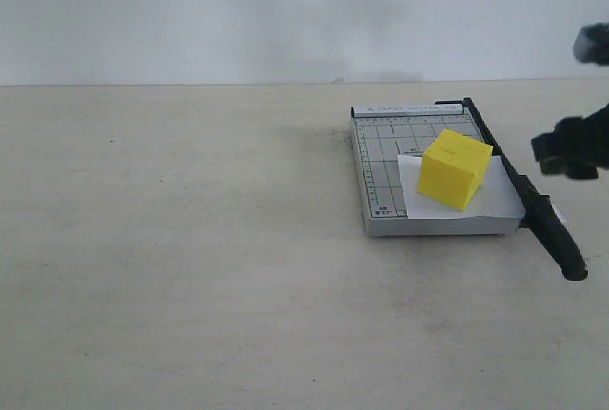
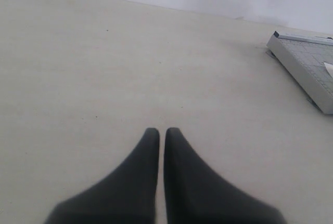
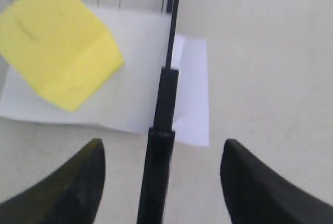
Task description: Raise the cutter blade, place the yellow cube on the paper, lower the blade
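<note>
Cutter blade (image 1: 519, 186) looks down to us
Stiff lever, grab the thick handle (image 1: 559, 244); right fingers (image 3: 78, 182) spread, left fingers (image 2: 130, 182) clenched.

The exterior camera looked slightly down across the table (image 1: 190, 286) toward a wall (image 1: 285, 10), from middling range. The left wrist camera faced low along the table, catching a corner of the cutter base (image 2: 307, 70). The right wrist camera looked down, close on the cutter blade (image 3: 158, 156) and yellow cube (image 3: 57, 47), which the exterior view shared.
</note>
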Robot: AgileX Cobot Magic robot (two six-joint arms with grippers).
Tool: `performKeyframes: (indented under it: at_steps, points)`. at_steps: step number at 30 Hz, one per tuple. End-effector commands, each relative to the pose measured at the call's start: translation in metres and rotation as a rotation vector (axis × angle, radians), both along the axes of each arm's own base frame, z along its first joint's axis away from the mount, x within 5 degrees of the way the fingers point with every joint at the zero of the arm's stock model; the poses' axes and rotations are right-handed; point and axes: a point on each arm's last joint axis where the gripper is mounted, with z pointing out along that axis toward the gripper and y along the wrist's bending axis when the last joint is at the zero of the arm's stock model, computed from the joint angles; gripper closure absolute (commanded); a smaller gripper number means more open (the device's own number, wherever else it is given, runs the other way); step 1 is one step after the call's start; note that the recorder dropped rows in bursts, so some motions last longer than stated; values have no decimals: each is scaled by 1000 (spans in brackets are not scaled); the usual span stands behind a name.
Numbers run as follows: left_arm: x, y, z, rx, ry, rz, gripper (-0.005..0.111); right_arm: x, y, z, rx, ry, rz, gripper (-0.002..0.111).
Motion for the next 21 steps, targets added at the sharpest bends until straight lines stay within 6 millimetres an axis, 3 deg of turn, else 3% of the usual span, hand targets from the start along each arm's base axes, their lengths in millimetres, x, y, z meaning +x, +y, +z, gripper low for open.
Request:
performKeyframes:
  at_steps: [1, 5, 9, 11, 15, 21]
  points:
    - [0, 0, 0, -3, -2, -3, 102, -24, -1, 57, -8, -241, 0, 61]
    - [0, 0, 0, -3, -2, -3, 102, -71, -1, 101, 15, -485, -26, 80]
    - [0, 0, 0, -3, -2, -3, 102, -125, -2, 120, 36, -692, -53, 108]
    - [0, 0, 0, -3, -2, -3, 102, -151, -3, 123, 37, -782, -58, 108]
    - [0, 0, 0, -3, -2, -3, 102, -183, -2, 120, 42, -854, -45, 108]
    - [0, 0, 0, -3, -2, -3, 102, -204, 0, 109, 62, -857, -29, 108]
